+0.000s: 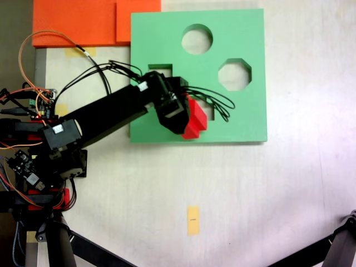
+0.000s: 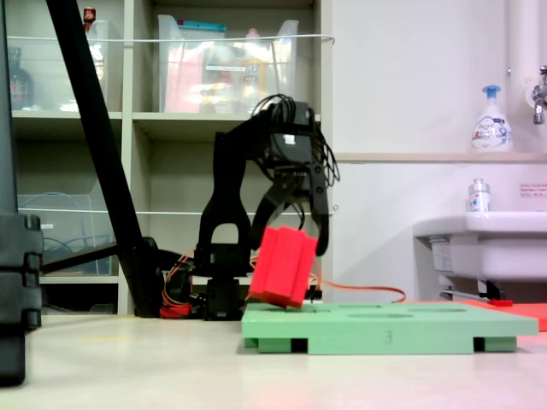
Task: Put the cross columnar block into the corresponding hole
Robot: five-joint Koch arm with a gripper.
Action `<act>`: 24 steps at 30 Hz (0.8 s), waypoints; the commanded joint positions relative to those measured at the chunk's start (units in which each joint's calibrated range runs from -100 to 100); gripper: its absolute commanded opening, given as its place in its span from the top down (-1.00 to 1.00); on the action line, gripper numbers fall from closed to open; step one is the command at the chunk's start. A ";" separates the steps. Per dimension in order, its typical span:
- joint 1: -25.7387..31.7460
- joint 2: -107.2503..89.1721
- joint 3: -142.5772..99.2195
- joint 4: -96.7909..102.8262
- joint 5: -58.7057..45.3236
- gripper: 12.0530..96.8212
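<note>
End effector [image 2: 295, 229] clamps ridged red foam block [image 2: 282, 266].

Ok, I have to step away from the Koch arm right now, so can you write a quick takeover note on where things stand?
Gripper: shut on the cross columnar block, holding it from above.
Block: tilted, lower end at or just above the green foam board, near the board's front edge in the top-down fixed view.
Corresponding hole: partly hidden by block and cables; the block is not seated in it.
Done: block picked up and brought over the board.
Left: straighten, align with the plus cutout, lower, release.
</note>
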 commanded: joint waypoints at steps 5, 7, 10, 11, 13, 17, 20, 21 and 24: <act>0.78 1.08 2.39 6.67 1.61 0.27; 0.88 1.36 2.39 7.25 1.90 0.27; 1.12 1.50 2.39 8.02 2.44 0.27; 1.17 1.64 2.39 8.41 2.59 0.27; 1.37 1.78 2.39 9.27 2.74 0.27; 1.66 2.34 2.69 10.81 2.98 0.27; 1.86 2.48 2.79 10.91 2.98 0.27; 1.86 2.48 2.89 10.91 2.98 0.27; 1.86 2.48 2.99 11.20 2.98 0.27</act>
